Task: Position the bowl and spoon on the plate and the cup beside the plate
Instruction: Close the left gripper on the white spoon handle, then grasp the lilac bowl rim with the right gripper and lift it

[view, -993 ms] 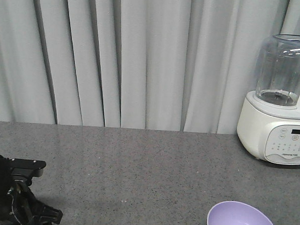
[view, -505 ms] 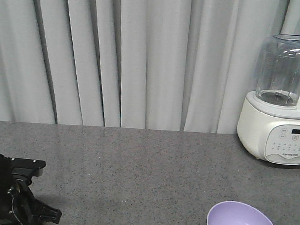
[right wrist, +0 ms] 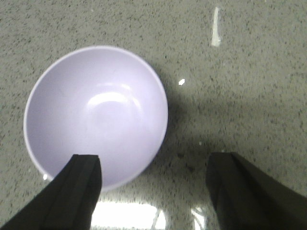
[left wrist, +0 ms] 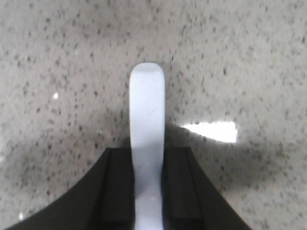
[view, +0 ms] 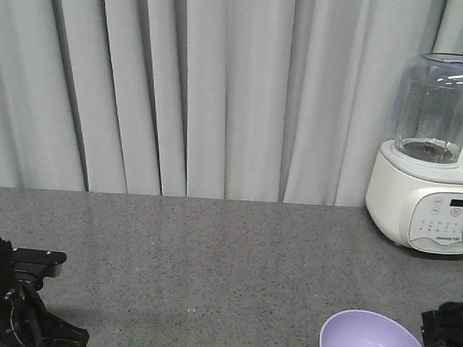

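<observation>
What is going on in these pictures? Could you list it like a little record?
countertop: grey, speckled
bowl: lavender, empty, upright
left gripper: shut on the spoon handle
right gripper: open, one finger over the bowl's edge, the other outside it
background: white blender, pale curtain
plate and cup: not in view

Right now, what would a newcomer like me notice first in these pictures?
The empty lavender bowl on the speckled grey counter, with the right arm's open fingers spread across its edge. Next, the pale spoon pinched between the left fingers, and the white appliance with a clear jar at the counter's far right.
</observation>
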{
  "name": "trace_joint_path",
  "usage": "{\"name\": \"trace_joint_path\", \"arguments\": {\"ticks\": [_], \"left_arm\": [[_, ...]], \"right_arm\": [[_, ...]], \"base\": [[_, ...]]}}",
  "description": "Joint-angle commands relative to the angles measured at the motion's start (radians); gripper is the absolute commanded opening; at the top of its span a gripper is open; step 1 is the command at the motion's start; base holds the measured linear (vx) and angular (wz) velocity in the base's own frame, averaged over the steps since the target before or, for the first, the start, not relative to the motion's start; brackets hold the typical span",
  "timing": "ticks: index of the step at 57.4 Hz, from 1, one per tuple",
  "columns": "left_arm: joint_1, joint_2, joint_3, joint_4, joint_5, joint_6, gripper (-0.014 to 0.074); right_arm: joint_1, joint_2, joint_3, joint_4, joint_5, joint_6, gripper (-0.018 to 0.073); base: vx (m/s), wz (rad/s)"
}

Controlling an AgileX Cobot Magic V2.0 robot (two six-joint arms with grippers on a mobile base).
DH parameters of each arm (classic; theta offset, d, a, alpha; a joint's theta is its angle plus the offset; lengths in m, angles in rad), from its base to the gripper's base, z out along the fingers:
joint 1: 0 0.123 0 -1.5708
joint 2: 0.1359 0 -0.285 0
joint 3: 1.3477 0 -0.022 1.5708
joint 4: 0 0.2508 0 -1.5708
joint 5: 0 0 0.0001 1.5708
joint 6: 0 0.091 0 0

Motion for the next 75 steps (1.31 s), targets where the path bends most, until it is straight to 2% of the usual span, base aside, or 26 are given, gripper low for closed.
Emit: {"name": "trace_joint_path", "arguments": {"ticks": [1, 13, 24, 34, 44, 66, 75], "left_arm": [[-0.008, -0.097, -0.023, -0.002, -0.028, -0.008, -0.0004], [-0.008, -0.225, -0.023, -0.002, -0.047, -0.008, -0.0003], [-0.008, -0.331, -0.023, 0.001, -0.071, -0.008, -0.0003], [-0.008, -0.387, -0.023, 0.041, -0.078, -0.008, -0.0003], [-0.008, -0.421, -0.023, 0.05, -0.079, -0.008, -0.0003], [-0.008, -0.465, -0.023, 0.05, -0.096, -0.008, -0.0003], [-0.008, -0.481, -0.023, 0.05, -0.112, -0.005, -0.0003]], "right_arm": [[0.001, 0.058, -0.086, -0.009, -0.03, -0.002, 0.0522], [0.001, 0.23, -0.192, -0.01, -0.013, -0.019, 0.0522], [0.001, 0.353, -0.202, -0.009, 0.018, -0.072, 0.0522], [0.001, 0.41, -0.202, -0.005, 0.022, -0.088, 0.0497], [0.001, 0.435, -0.202, -0.005, 0.016, -0.096, 0.038], [0.001, 0.436, -0.203, 0.019, 0.015, -0.195, -0.0005], [0.002, 0.389, -0.203, 0.033, -0.003, -0.23, -0.0014]], "base": [[0.0, 0.0], [0.0, 0.0], [0.0, 0.0], [0.0, 0.0], [0.0, 0.0], [0.0, 0.0], [0.0, 0.0]]}}
